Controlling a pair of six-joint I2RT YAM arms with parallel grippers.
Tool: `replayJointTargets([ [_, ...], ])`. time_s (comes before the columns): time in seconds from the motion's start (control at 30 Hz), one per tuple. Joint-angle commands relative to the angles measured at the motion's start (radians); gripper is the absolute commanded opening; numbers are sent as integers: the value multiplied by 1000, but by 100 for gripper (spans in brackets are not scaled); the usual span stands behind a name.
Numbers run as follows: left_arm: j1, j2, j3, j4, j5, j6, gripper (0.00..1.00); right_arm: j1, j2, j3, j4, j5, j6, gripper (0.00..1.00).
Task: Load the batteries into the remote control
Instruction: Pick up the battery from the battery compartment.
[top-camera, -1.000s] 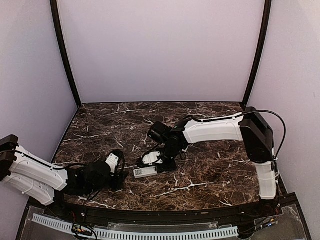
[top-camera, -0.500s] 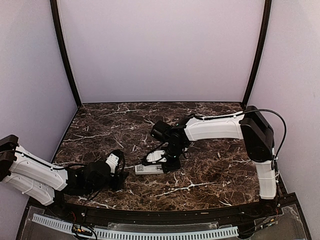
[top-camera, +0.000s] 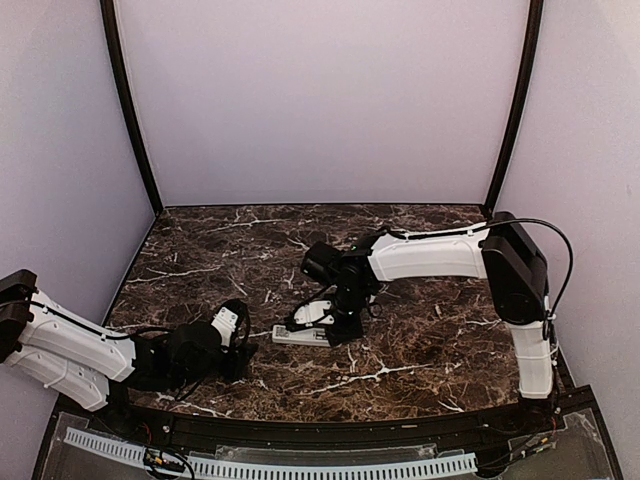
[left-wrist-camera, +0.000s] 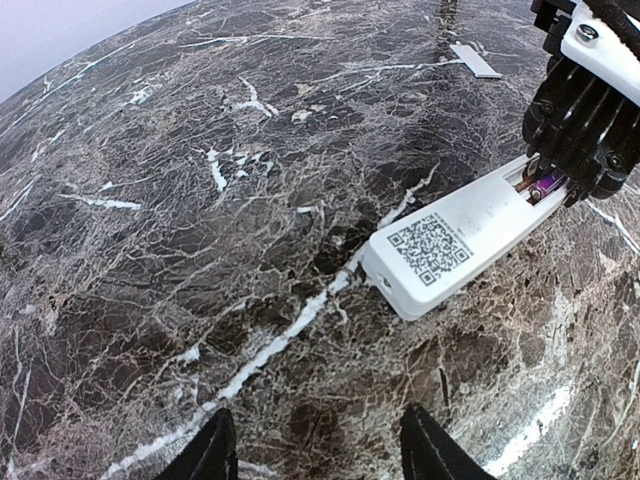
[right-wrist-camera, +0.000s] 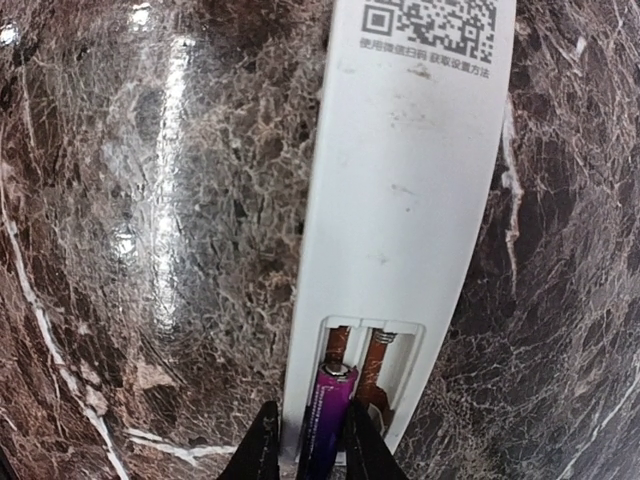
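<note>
At the near middle of the dark marble table (top-camera: 420, 350), the remote control (top-camera: 298, 335) lies flat with its back upward, a slim white plastic bar with rounded corners and a printed square code (left-wrist-camera: 430, 246) near one end. At the other end its battery compartment (right-wrist-camera: 366, 352) stands uncovered: a shallow rectangular recess split into two slots, each with a coppery coiled spring at its head. A glossy purple battery (right-wrist-camera: 328, 418), round-bodied with a metal tip, sits in the left slot as the right wrist camera sees it, its tip just short of that spring. The slot beside it shows only its spring.

The right gripper (right-wrist-camera: 312, 452) hangs over that end, its black fingers (right-wrist-camera: 262, 445) flanking the battery closely. Whether they pinch it or have let go, I cannot tell.

The left gripper (left-wrist-camera: 320, 455) rests low, near the remote's coded end but apart from it, jaws spread with only stone between them.

Beyond the remote a small flat white piece (left-wrist-camera: 475, 60) lies on the table. The stone is polished brown-black with white veins, and it mirrors the overhead light.
</note>
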Motion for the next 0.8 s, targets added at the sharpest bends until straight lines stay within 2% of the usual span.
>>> replayJointTargets([
  [0.0,-3,2,-7,10,2,8,54,-6,-24,7,-80,30,17,20],
  [0.2,-3,4,-5,10,2,11,55,-7,-23,6,-87,26,30,13],
  [0.4,-3,3,-7,11,2,11,54,-10,-26,25,-105,20,44,13],
  [0.67,-3,5,-7,14,2,13,55,-14,-43,24,-108,-2,48,0],
  [0.77,-3,3,-7,17,-2,18,54,-17,-52,29,-104,-20,48,0],
])
